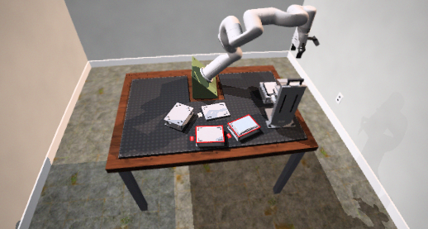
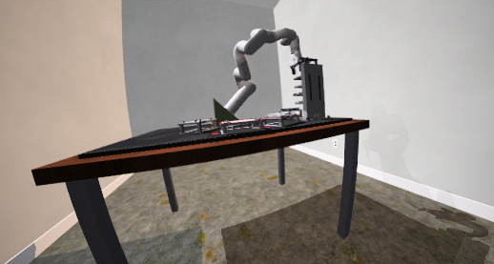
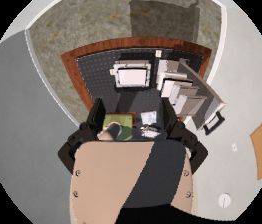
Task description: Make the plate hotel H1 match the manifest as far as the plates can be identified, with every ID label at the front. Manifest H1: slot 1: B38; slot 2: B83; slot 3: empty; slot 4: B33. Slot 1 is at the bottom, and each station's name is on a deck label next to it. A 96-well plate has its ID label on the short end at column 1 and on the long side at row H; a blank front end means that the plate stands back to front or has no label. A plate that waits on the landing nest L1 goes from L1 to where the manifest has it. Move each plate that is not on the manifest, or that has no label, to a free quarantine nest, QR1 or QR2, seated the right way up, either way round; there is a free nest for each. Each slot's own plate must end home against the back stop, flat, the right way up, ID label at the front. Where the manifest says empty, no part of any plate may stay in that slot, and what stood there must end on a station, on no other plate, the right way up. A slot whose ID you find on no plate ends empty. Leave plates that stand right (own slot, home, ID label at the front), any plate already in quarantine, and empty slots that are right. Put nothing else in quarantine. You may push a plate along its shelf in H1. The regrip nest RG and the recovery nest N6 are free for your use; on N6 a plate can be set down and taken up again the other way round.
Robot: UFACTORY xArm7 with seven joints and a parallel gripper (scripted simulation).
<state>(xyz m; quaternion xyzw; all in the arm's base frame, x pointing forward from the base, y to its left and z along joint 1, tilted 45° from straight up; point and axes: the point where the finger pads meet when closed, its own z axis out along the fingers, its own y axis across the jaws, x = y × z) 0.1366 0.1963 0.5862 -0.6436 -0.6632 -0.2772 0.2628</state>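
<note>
Jaws apart, empty, gripper [image 1: 304,45] above hotel [image 1: 287,101]; left of hotel, four nests: two red-rimmed, two plain

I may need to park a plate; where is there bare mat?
Bare mat lies left of the green arm mount and behind the grey nest. Crowded: the red-edged nests and the plate hotel.

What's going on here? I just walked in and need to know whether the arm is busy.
The xArm is handling nothing right now. Its gripper is open and empty, raised high above the plate hotel at the table's right end. Plates sit on the nests on the black mat, two of them red-framed, with another plate behind the hotel.
</note>
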